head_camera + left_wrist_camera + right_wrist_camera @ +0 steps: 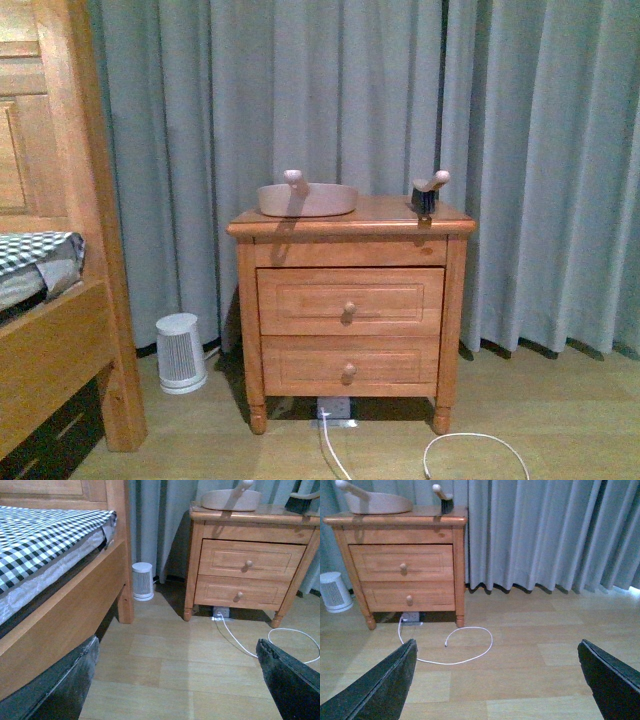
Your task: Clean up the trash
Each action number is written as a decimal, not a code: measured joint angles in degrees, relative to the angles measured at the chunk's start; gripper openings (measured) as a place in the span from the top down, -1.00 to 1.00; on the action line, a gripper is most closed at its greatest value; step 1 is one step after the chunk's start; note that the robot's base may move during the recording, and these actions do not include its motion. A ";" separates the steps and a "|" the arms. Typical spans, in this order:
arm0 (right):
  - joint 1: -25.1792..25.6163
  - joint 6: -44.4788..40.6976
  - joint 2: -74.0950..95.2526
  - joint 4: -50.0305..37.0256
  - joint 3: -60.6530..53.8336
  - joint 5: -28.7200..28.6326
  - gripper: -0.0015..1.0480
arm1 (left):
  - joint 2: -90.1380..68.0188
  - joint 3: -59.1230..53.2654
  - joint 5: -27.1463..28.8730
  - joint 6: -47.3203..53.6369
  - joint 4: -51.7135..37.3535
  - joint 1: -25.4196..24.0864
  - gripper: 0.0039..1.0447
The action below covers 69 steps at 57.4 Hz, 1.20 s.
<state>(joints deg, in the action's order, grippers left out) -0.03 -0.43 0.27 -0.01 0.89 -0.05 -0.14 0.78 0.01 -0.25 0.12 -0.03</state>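
Our left gripper (177, 647) and right gripper (496, 645) gape wide, empty. We should approach the nightstand (350, 227) squarely, taking dustpan (307, 200) and brush (425, 197) by their handles.

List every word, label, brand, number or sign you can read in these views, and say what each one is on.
No text can be read in any view.
The dustpan, brush, nightstand and white heater show no print.
The power strip under the nightstand is too small to show any marking.
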 joint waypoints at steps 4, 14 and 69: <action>0.00 0.00 0.00 0.00 0.00 0.00 -0.86 | 0.00 0.00 0.00 0.00 0.00 0.00 -0.86; 0.00 0.00 0.00 0.00 0.00 0.00 -0.86 | 0.00 0.00 0.00 0.00 0.00 0.00 -0.86; 0.00 0.00 0.00 0.00 0.00 0.00 -0.86 | 0.00 0.00 0.00 0.00 0.00 0.00 -0.86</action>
<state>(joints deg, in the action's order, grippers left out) -0.03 -0.43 0.27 -0.01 0.89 -0.05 -0.14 0.78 0.01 -0.25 0.12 -0.03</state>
